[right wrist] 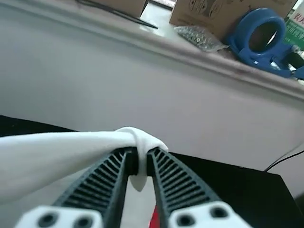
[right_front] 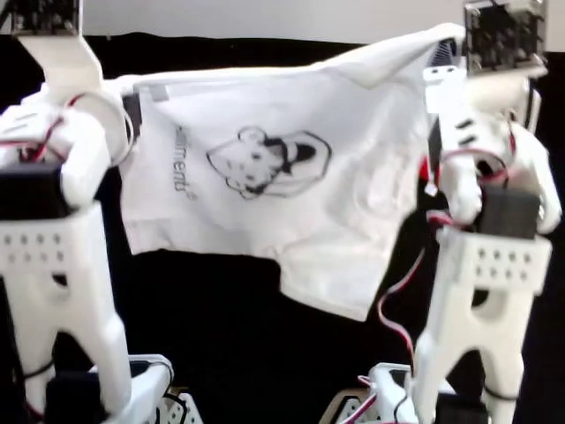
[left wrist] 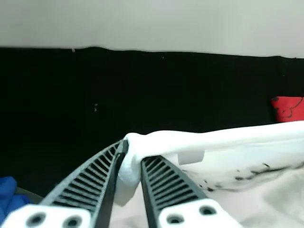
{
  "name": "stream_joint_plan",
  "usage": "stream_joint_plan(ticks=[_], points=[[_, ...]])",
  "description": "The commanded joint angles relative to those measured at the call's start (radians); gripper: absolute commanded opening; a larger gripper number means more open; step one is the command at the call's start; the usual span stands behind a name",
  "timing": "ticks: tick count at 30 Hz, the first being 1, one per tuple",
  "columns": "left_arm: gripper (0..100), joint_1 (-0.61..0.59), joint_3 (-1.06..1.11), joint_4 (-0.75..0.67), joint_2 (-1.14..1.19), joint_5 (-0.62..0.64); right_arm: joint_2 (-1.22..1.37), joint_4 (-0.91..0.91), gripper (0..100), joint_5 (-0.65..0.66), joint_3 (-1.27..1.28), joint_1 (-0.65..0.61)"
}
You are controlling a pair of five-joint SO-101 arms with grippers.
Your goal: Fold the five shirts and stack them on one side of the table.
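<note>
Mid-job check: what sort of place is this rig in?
Probably a workshop or lab: cardboard boxes, a bag of small hardware and a blue tool on a ledge behind the black table.

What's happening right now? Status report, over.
Left gripper, right gripper: shut on shirt. Shirt hangs spread between them, above table. Red thing lies apart.
</note>
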Motion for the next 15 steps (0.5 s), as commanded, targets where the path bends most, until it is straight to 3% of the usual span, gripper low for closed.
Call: stream_joint_plan(ticks=[1,5,15], points=[[1,-0.042,-0.047,-0.028,0.050,-0.015,0.081,-0.033,0.5,-0.009,-0.096,-0.022],[1,-0.035,-0.036,-0.029,0.127,-0.072,0.189,-0.031,0.5,-0.009,-0.114,-0.059],[1,-0.013,-0.047,-0.137,0.358,-0.077,0.458,-0.033,0.5,-0.011,-0.122,-0.081]])
